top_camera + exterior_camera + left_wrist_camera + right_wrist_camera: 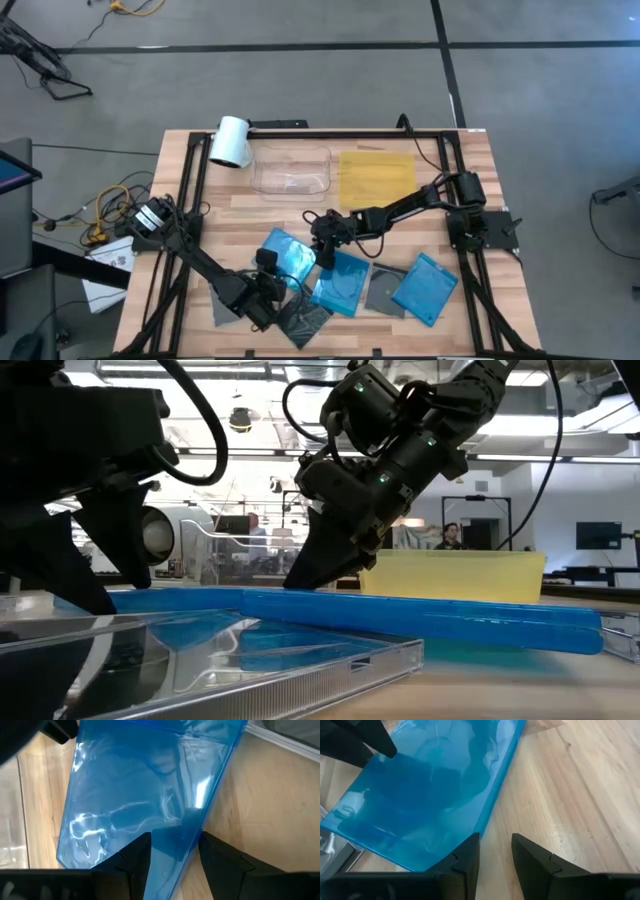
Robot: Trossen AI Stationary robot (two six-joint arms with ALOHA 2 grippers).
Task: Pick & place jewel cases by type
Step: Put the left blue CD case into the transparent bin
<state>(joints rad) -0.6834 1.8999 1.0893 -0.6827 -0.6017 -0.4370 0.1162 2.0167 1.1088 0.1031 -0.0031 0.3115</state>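
A light wooden tabletop (300, 205) carried a clear rectangular plastic tray (292, 170) near its far edge, with a flat yellow tray (377, 178) just beside it. A white cylindrical roll (231, 142) lay at the far left corner next to the clear tray. Grey floor (300, 80) with loose cables (105, 215) surrounded the tabletop.

You can't tell whether the left end effector (172, 852) truly clamps the blue jewel case (145, 795), whose far corners run past the left wrist view's edge.
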